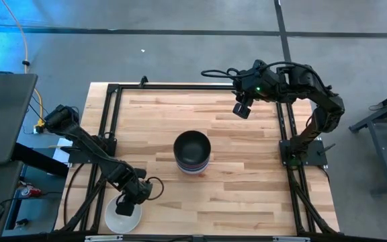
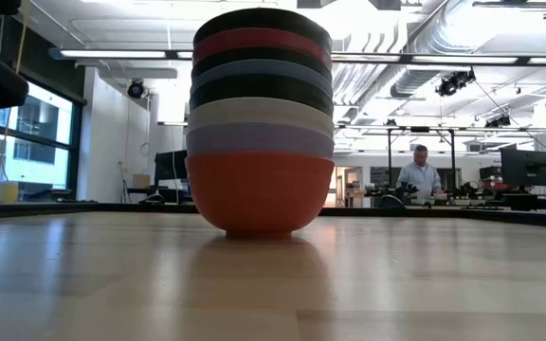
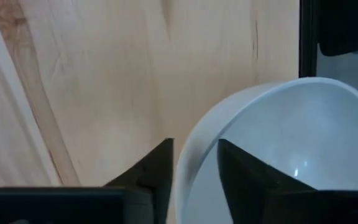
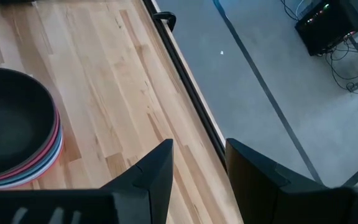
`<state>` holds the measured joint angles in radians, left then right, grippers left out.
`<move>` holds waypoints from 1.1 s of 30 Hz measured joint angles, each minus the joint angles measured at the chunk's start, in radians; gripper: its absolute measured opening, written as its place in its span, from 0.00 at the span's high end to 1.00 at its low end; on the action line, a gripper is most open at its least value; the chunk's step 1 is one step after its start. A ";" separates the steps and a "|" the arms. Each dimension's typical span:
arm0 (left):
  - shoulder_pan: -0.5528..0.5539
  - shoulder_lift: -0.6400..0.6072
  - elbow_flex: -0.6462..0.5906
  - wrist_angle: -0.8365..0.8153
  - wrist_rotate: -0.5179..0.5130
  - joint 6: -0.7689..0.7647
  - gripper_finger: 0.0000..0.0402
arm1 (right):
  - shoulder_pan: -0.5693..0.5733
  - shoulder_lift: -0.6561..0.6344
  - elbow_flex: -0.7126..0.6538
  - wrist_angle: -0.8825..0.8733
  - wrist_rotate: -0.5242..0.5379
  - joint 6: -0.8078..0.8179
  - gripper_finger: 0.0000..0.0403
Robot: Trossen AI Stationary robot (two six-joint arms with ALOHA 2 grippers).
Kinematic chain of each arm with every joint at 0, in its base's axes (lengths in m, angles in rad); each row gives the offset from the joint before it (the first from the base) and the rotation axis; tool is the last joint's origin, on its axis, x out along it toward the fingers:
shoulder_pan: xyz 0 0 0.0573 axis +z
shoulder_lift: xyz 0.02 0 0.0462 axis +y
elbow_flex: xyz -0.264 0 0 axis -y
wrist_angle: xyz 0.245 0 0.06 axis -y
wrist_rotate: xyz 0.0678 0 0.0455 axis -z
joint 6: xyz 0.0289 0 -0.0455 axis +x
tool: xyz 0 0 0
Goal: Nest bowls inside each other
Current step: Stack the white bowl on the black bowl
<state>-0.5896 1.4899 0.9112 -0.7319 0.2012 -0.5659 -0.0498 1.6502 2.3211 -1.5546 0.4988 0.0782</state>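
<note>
A stack of several nested bowls [image 1: 192,153] stands on its red bottom bowl in the middle of the table, with a black bowl on top; the low view shows the stack [image 2: 260,123] from the side, and the right wrist view shows part of the stack [image 4: 11,124]. A single white bowl [image 1: 116,220] is at the table's near-left corner. My left gripper [image 1: 127,204] is over the white bowl's far rim and closing on it. My right gripper [image 1: 242,107] hangs open above the far-right part of the table, holding nothing. My left gripper [image 3: 196,171] is around the white bowl's rim [image 3: 194,149], not yet gripping it, with one finger [image 3: 241,168] inside the bowl and the other finger [image 3: 157,171] outside its wall. The fingers come from above, pointing down. I cannot tell whether the bowl is lifted off the table.
A black metal frame [image 1: 113,107] runs along the table's left, far and right edges, and its rail [image 4: 185,81] shows beside my right gripper. Bare wood lies between the white bowl and the stack. A person [image 2: 421,175] stands far off in the room behind.
</note>
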 joint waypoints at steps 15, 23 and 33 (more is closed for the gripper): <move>0.059 0.000 0.000 -0.036 -0.003 0.072 0.99 | 0.000 0.008 0.000 0.003 0.000 0.001 0.65; 0.153 0.000 0.000 -0.070 0.077 0.156 1.00 | 0.000 0.008 0.000 0.003 0.000 0.001 0.65; 0.251 0.000 0.015 -0.142 0.114 0.261 1.00 | 0.000 0.008 0.000 0.003 -0.001 -0.014 0.65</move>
<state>-0.3390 1.4902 0.9259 -0.8735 0.3153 -0.3053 -0.0498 1.6581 2.3211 -1.5519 0.4980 0.0638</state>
